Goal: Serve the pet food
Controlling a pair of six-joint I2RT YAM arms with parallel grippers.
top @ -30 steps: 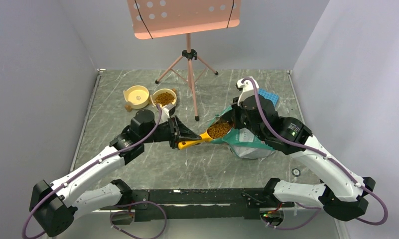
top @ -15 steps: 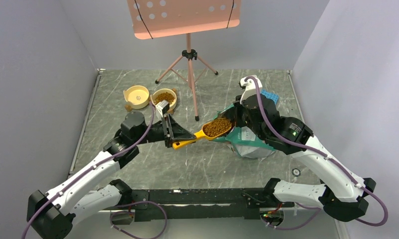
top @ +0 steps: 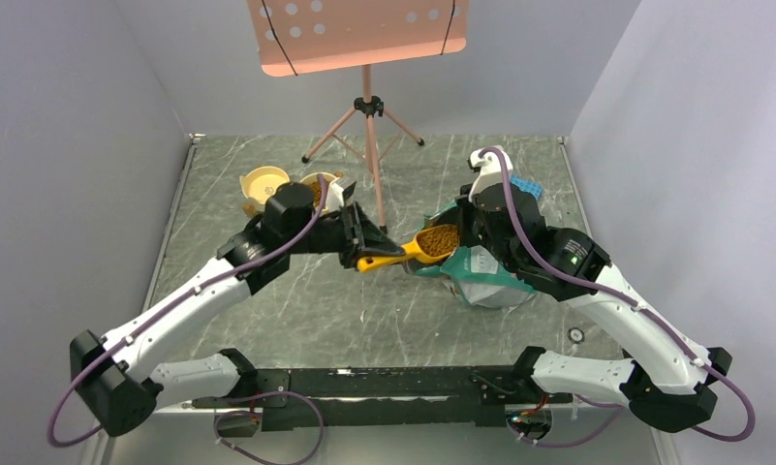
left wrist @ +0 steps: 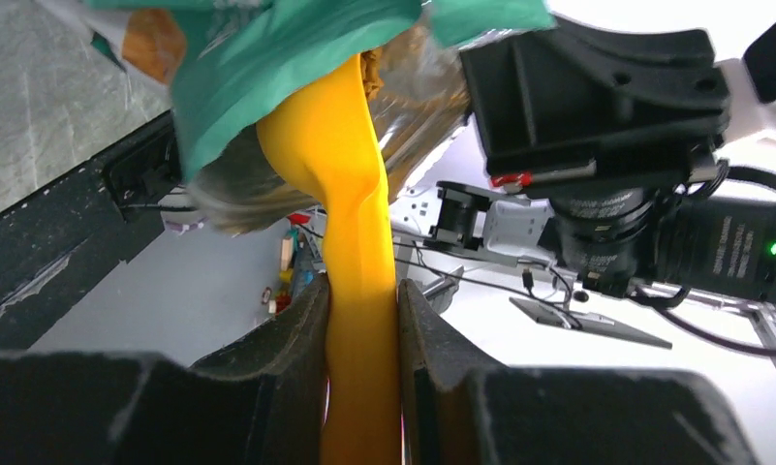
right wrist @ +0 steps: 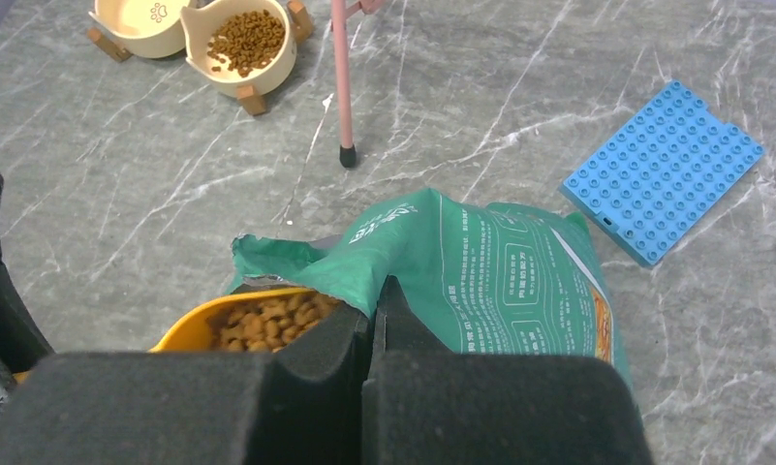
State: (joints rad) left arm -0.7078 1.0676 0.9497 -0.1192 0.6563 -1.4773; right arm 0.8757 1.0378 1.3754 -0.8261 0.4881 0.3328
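The left gripper (left wrist: 359, 300), clamped on the yellow scoop (top: 415, 250), has risen in the last second, lifting the pet food (top: 440, 236) heaped just beyond its fingertips at the mouth of the bag (right wrist: 481, 271), whose lip the right gripper (right wrist: 374, 310) pinches, so carrying it to the bowl (right wrist: 267, 70) seems next.

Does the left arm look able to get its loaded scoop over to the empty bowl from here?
Probably yes: the left gripper clamps the scoop, and the empty bowl sits beside that wrist; only the stand leg stands between.
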